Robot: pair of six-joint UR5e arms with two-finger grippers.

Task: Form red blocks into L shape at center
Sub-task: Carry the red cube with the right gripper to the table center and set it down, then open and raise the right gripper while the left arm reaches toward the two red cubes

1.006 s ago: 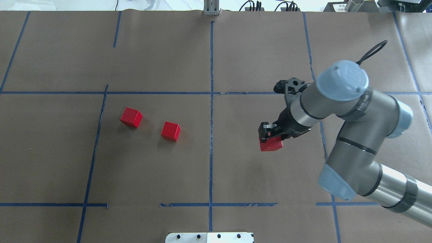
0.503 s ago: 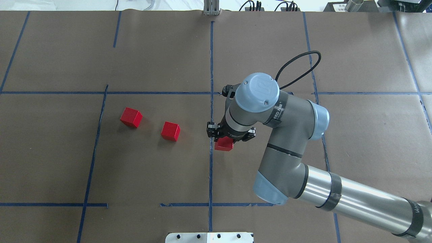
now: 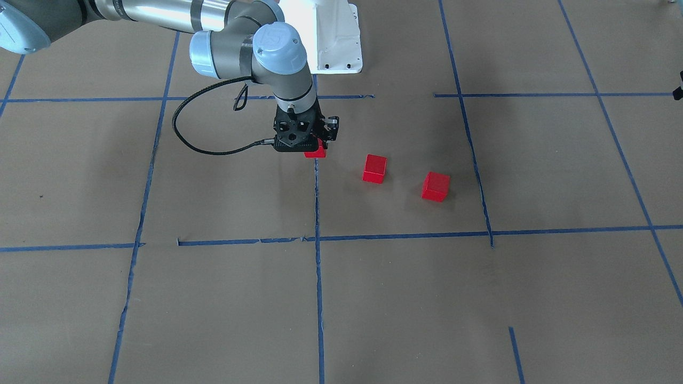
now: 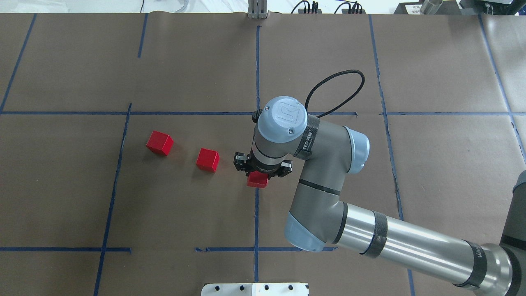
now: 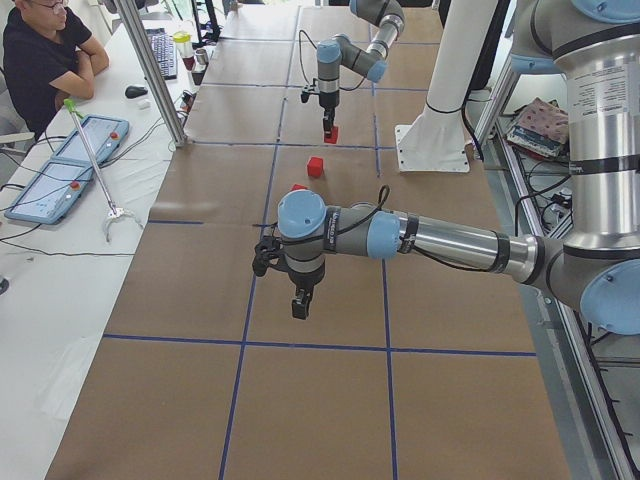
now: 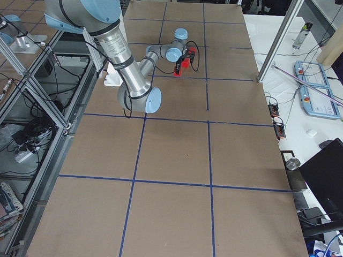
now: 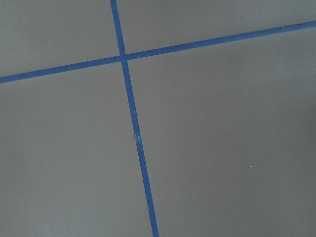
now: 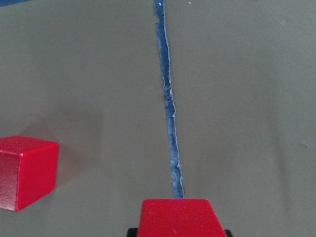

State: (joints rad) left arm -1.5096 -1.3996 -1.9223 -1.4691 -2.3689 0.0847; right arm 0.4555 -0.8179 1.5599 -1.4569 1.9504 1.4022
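While the right gripper (image 4: 261, 176) is clamping one bright-red matte cube (image 4: 257, 181) at the blue tape line (image 4: 257, 213), midway between the bench's left and right edges, a second cube (image 4: 207, 160) and a third cube (image 4: 160, 142), identical, are lying apart toward the left edge. Whether the left gripper (image 5: 300, 305) is clenched cannot be told.

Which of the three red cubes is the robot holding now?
The cube in the right gripper, over the blue tape line; the other two cubes sit free toward the robot's left.
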